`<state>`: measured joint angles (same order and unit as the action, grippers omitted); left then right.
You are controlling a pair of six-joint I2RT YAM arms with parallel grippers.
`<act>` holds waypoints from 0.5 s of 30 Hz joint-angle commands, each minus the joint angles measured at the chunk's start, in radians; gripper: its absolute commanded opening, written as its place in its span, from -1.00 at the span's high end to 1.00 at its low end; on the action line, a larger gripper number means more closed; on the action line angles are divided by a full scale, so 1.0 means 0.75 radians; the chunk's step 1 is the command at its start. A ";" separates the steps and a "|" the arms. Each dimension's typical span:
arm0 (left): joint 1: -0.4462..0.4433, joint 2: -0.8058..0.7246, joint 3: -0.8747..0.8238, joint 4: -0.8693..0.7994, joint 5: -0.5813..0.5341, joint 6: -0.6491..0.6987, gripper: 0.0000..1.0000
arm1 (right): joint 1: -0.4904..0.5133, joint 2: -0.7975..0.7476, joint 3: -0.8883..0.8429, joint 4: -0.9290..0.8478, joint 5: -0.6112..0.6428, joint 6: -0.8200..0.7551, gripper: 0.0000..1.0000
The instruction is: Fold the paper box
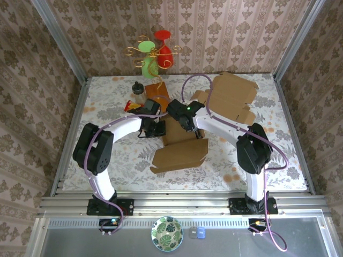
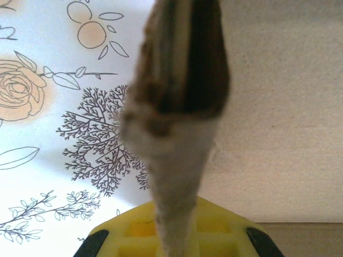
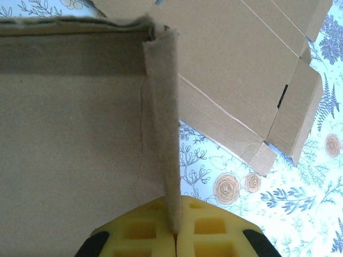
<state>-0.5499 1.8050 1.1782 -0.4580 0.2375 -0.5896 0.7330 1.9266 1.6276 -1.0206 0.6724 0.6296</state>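
The brown paper box [image 1: 179, 140] lies partly folded at the table's middle, with a wide flap [image 1: 179, 156] spread toward the near edge. My left gripper [image 1: 157, 128] is at its left side and my right gripper [image 1: 194, 127] at its right side. In the left wrist view, the yellow pads of the left gripper [image 2: 174, 241] are shut on an upright cardboard wall [image 2: 179, 160]. In the right wrist view, the right gripper [image 3: 175, 235] is shut on the box's right wall [image 3: 163, 134], with the box floor [image 3: 69, 134] to its left.
A second flat unfolded cardboard sheet [image 1: 233, 96] lies at the back right, just beyond the right arm, and shows as cardboard sheet [image 3: 241, 64]. At the back stand a green and a red vase [image 1: 155, 53], a small bottle [image 1: 138, 92] and an orange packet [image 1: 155, 92].
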 commanded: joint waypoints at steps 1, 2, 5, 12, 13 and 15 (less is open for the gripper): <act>-0.020 0.058 0.027 -0.128 -0.162 -0.008 1.00 | -0.008 0.027 0.011 -0.041 0.052 0.054 1.00; -0.023 0.056 0.025 -0.123 -0.161 -0.016 1.00 | -0.008 0.029 0.010 -0.042 0.045 0.054 1.00; -0.026 0.052 0.030 -0.115 -0.153 -0.028 1.00 | -0.008 0.035 0.008 -0.045 0.036 0.066 1.00; -0.028 0.004 0.086 -0.173 -0.116 -0.030 0.33 | -0.027 0.051 -0.012 -0.049 -0.009 0.094 1.00; -0.027 -0.002 0.093 -0.184 -0.106 -0.032 0.26 | -0.032 0.051 -0.016 -0.048 -0.018 0.097 1.00; -0.025 -0.014 0.110 -0.208 -0.071 -0.041 0.17 | -0.041 0.057 -0.022 -0.050 -0.034 0.107 1.00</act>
<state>-0.5682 1.8076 1.2156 -0.5556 0.1715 -0.6117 0.7155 1.9491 1.6272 -1.0248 0.6495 0.6628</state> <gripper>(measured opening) 0.400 0.074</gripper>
